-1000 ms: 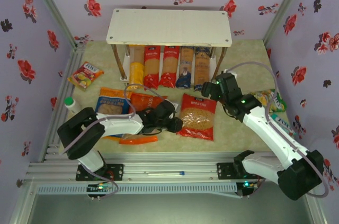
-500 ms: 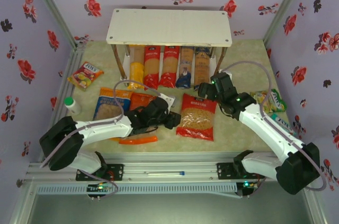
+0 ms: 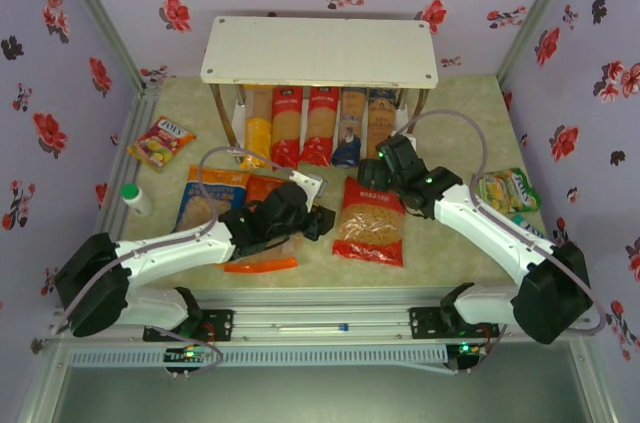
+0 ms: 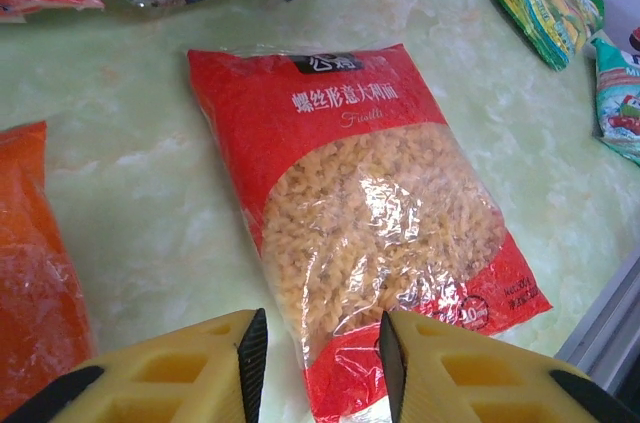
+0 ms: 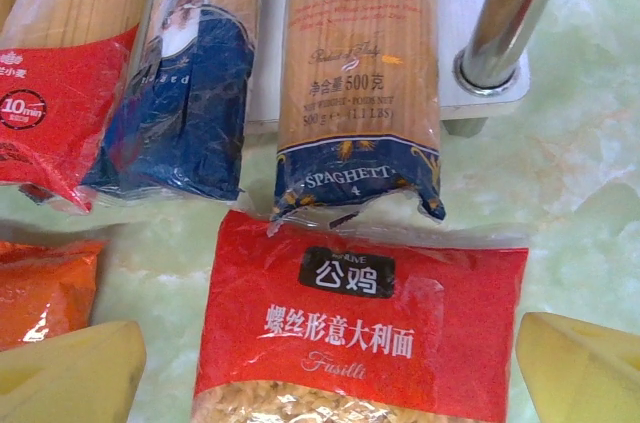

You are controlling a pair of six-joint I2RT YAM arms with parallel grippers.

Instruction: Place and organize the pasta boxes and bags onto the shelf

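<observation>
"fusilli" red bag (image 5: 360,333), "spaghetti 4" pack (image 5: 360,73)

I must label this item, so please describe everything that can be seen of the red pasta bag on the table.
The red pasta bag is a flat, crinkly plastic pack with a clear window showing yellow fusilli, a black logo patch and white Chinese lettering above the word Fusilli. It lies face up and sealed on the pale marbled table, its top toward the shelf. A dark blue spaghetti pack reaches its top seam; the orange bag lies apart.
</observation>
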